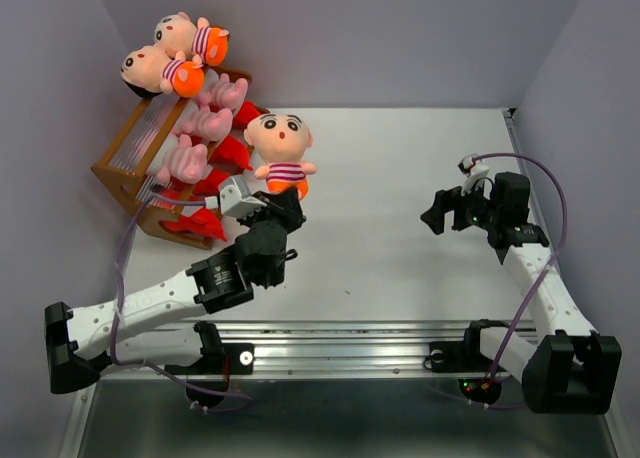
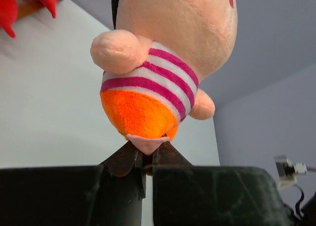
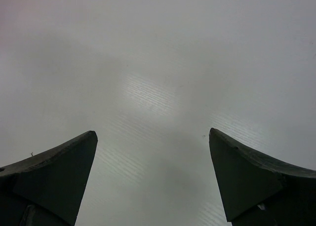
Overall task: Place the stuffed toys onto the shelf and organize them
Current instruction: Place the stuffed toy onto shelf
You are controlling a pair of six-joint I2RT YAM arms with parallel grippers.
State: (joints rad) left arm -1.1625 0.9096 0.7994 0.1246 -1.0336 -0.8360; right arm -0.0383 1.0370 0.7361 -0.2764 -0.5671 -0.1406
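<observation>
The brown wooden shelf [image 1: 112, 168] stands at the back left. Two boy dolls [image 1: 165, 70] lie on its top tier, three pink striped pigs [image 1: 205, 124] on the middle one, and red monsters [image 1: 230, 154] along the lowest. My left gripper [image 1: 283, 200] is shut on the foot of a third boy doll [image 1: 281, 148], which it holds upright just right of the shelf. In the left wrist view that doll [image 2: 163, 63] fills the frame above the gripper [image 2: 147, 149]. Far right, my right gripper [image 1: 438, 213] is open over bare table, as its own view [image 3: 153, 137] shows.
Grey walls close in the white table [image 1: 400, 178] at the back and on both sides. A metal rail [image 1: 340, 333] runs along the near edge by the arm bases. A red monster [image 2: 29, 4] edges into the left wrist view at top left.
</observation>
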